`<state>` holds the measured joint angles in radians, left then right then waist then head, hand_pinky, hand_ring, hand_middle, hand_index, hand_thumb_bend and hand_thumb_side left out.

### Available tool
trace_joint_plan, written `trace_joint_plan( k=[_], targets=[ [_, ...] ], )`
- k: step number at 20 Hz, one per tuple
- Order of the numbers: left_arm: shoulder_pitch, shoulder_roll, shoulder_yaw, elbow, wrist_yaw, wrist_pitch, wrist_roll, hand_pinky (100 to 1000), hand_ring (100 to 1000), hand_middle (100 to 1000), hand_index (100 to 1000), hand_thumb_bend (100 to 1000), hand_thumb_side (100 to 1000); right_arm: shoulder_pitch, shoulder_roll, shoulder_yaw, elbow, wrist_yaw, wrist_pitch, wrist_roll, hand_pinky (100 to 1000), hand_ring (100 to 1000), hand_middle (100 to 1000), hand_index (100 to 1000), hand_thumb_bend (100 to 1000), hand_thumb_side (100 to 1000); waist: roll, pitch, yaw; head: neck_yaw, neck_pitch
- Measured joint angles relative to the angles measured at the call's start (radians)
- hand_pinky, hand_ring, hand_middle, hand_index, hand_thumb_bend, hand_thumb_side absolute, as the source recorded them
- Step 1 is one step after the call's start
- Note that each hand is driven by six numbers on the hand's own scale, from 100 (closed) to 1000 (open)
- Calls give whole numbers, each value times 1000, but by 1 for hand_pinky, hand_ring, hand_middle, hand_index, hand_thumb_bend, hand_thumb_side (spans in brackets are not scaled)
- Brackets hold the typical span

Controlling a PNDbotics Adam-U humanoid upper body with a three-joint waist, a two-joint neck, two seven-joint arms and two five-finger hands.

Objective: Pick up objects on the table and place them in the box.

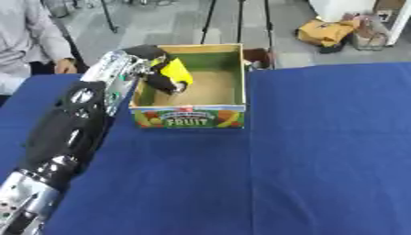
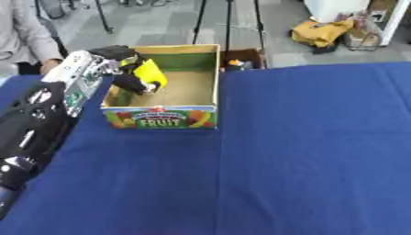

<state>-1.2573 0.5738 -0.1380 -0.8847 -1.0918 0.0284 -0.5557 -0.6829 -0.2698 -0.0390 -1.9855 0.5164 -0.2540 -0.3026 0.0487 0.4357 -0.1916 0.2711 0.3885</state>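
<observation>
The fingers (image 1: 170, 85) of the left hand (image 1: 152, 69) curl around a yellow object (image 1: 176, 71), holding it inside the cardboard fruit box (image 1: 189, 117), near its left wall and just above the brown floor. The left arm (image 1: 72, 124) reaches up from the lower left corner across the blue-clothed surface (image 1: 321, 151). The box stands open-topped near the surface's far edge, its printed "FRUIT" panel facing the robot.
</observation>
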Motion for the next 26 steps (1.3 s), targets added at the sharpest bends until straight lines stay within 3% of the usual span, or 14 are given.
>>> trace_joint_plan(
  k=[7,11,15,20,23,24,26],
  targets=[
    [5,-16,0,22,-14,3,11,519,506,493,685,100,687,0,0,0,0,-5,-1,3,777,884,709,870,100,1000,5,11,-6,2,-4],
    [8,-19,0,31,-19,4,15,568,556,557,746,100,682,0,0,0,0,-8,-1,3,776,883,707,867,100,1000,5,14,-10,5,-4],
    [9,-19,0,40,-24,6,-1,627,636,645,800,160,680,0,0,-1,0,-8,-1,3,775,883,706,867,100,1000,6,14,-12,6,-8],
    [13,-19,2,45,-24,6,-36,702,820,864,997,231,673,0,0,-3,0,-9,-1,3,774,883,704,867,100,1000,7,14,-13,9,-13],
    [14,-19,5,41,-23,4,-39,724,847,893,1000,296,669,0,0,-3,0,-9,-1,3,774,883,704,867,100,1000,8,14,-13,10,-13],
    [14,-19,6,38,-22,4,-39,737,859,908,1000,370,678,0,0,-3,0,-9,-1,3,774,883,703,867,100,1000,9,14,-13,10,-13],
    [14,-19,6,32,-17,2,-36,750,872,925,1000,432,688,0,0,-3,0,-10,-1,3,774,883,704,867,100,1000,9,14,-13,10,-13]
  ],
)
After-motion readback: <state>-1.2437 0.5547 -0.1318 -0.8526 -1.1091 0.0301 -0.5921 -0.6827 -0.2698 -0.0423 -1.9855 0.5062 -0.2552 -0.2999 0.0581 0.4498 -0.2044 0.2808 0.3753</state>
